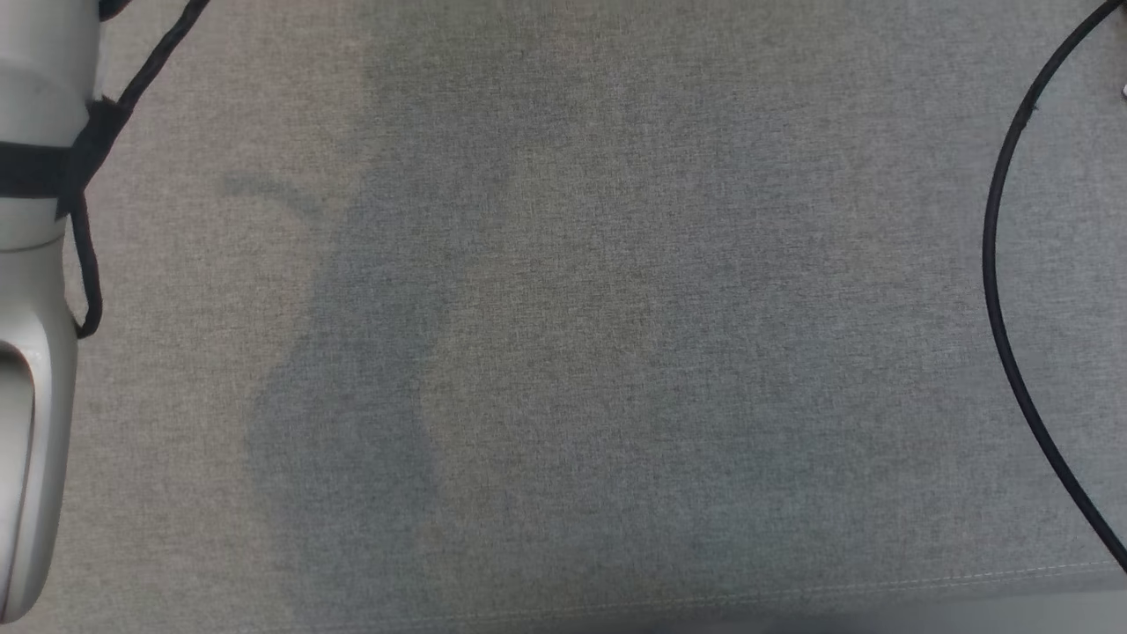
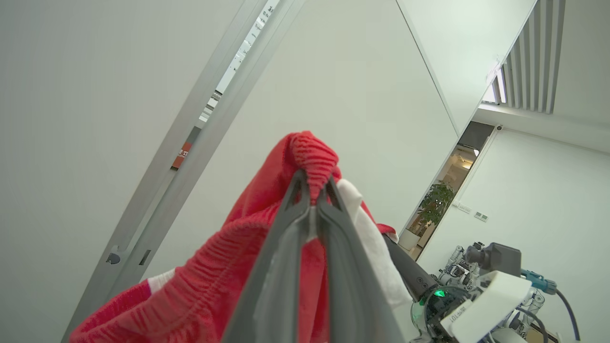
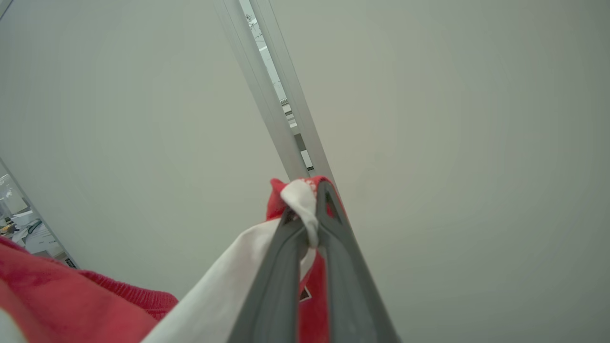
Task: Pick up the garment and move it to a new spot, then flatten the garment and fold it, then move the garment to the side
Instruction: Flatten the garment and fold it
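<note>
The garment is a red knit piece with white parts, held up in the air by both arms. My left gripper is shut on a red ribbed edge of it, with the cloth bunched over the fingertips and hanging down to the left. My right gripper is shut on a fold of white and red cloth of the garment, which drapes away to the lower left. Both wrist views look up at pale walls. In the head view my pale left forearm stands at the left edge above the grey fabric surface.
A black cable curves down the right side of the head view. The grey surface's front seam runs along the bottom. In the left wrist view my other arm and a doorway with a plant show at the lower right.
</note>
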